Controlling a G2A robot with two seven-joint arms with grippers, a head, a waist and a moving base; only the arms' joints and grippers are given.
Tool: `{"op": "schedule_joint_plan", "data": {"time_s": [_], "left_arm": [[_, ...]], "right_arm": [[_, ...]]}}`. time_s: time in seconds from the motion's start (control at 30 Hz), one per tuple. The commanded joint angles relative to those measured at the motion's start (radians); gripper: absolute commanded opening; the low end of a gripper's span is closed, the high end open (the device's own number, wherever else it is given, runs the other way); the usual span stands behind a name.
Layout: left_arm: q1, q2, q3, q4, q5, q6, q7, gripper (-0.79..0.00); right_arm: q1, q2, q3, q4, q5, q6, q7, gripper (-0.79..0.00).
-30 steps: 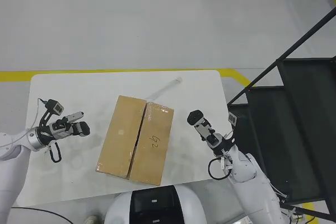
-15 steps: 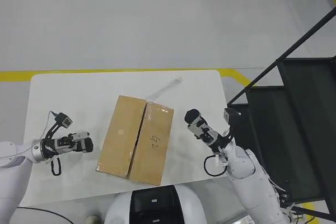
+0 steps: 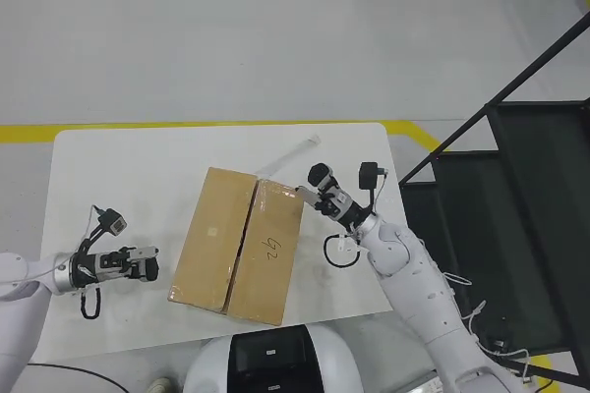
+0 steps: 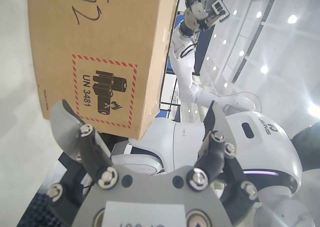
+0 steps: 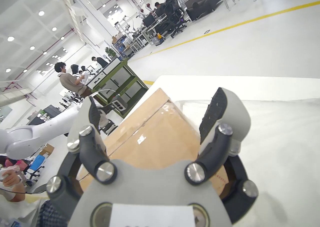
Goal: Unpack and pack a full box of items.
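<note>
A closed brown cardboard box point(image 3: 239, 244) lies in the middle of the white table point(image 3: 108, 167), its top flaps taped along the centre seam. The box point(image 4: 95, 37) carries a handwritten mark and a red-bordered battery label on its side. My left gripper point(image 3: 149, 266) sits low beside the box's near left corner, open point(image 4: 137, 115) with nothing between its fingers. My right gripper point(image 3: 307, 192) is at the box's far right corner, open point(image 5: 157, 110), its fingers either side of the corner of the box point(image 5: 155, 132).
A clear plastic strip point(image 3: 293, 152) lies on the table behind the box. A dark metal shelf rack stands just right of the table. Bare table surface lies left of the box and along the back edge.
My right gripper has swung left and away from the robot, from the table's right edge to the box's far right corner. My left gripper has dropped back toward the near edge, staying left of the box.
</note>
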Motion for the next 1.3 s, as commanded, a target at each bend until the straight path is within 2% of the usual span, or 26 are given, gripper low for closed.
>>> {"op": "schedule_joint_plan", "data": {"time_s": [0.0,0.2,0.37,0.5,0.63,0.93,1.27], "left_arm": [[0.014,0.008,-0.003,-0.013,0.018,0.002,-0.002,0.000],[0.048,0.026,-0.004,-0.038,0.050,-0.005,0.005,0.000],[0.071,0.042,0.008,-0.084,0.056,0.008,-0.008,0.000],[0.099,0.070,0.041,-0.153,0.040,0.008,-0.008,0.000],[0.108,0.103,0.069,-0.180,0.014,0.008,-0.008,0.000],[0.115,0.158,0.131,-0.237,-0.078,0.008,-0.008,0.000],[0.045,0.211,0.277,-0.212,-0.074,0.008,-0.008,0.000]], "right_arm": [[0.043,-0.005,-0.018,0.061,-0.003,0.008,-0.006,0.000],[0.114,-0.011,-0.049,0.182,0.005,0.017,0.035,0.000],[0.118,-0.004,-0.045,0.208,0.037,-0.024,0.100,0.000],[0.091,0.008,-0.032,0.184,0.078,-0.077,0.166,0.000],[0.062,0.022,-0.019,0.140,0.104,-0.106,0.246,0.000],[-0.006,0.049,0.012,0.030,0.193,-0.103,0.366,0.000],[-0.031,0.063,0.033,-0.019,0.188,-0.083,0.344,0.000]]}}
